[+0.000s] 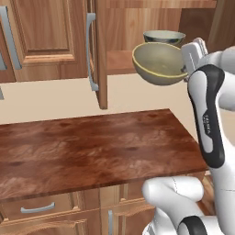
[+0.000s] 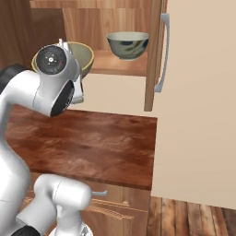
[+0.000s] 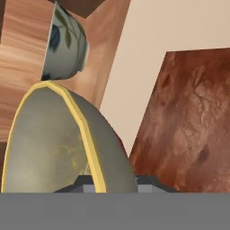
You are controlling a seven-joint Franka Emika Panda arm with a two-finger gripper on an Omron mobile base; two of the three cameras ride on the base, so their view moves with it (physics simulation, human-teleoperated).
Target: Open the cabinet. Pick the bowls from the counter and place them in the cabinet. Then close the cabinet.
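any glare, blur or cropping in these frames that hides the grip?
Left base view: sharp, soft sheen on the counter, forearm leaves the gripper visible at the olive bowl. Right base view: wrist blocks most of that bowl. Hand view: rolled sideways, bowl rim runs between the fingertips, bottom cropped.

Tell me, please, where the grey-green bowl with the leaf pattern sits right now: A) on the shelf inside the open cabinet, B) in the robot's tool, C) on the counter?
A: the grey-green bowl stands on the shelf of the open cabinet, while the tool grips the yellow-rimmed bowl's rim.
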